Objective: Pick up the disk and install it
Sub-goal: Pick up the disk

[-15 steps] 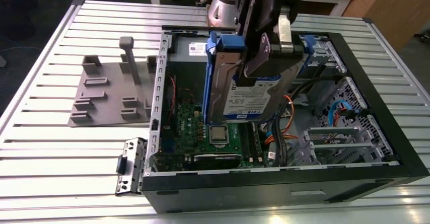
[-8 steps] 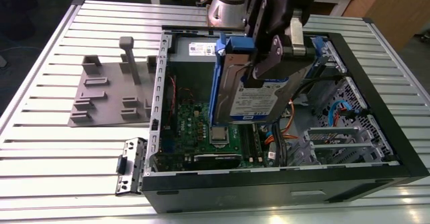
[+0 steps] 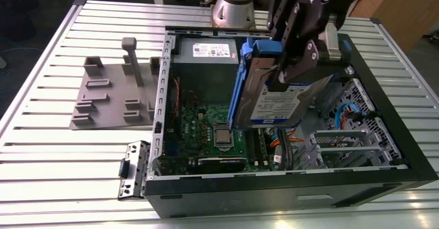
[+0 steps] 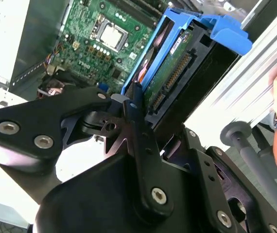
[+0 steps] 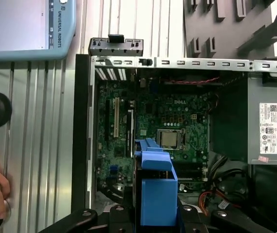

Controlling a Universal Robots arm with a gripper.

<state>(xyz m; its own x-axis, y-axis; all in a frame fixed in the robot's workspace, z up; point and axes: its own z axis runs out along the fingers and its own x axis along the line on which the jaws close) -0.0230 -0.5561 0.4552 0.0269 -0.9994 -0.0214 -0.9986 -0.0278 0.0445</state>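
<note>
Exterior view: I see the hand clamped on the disk, which it holds on edge above the open computer case. The disk's long axis runs steeply upward, with the label face visible.

Second wrist view: the disk's connector edge faces the camera, framed by the blue carrier bracket.

First wrist view: the blue carrier bracket hangs over the motherboard.

- Silver ribbed aluminium slat table (glare brightens its slats).
- Dark grey floor beside it.
- Brown wooden cabinet at the exterior view's right.
</note>
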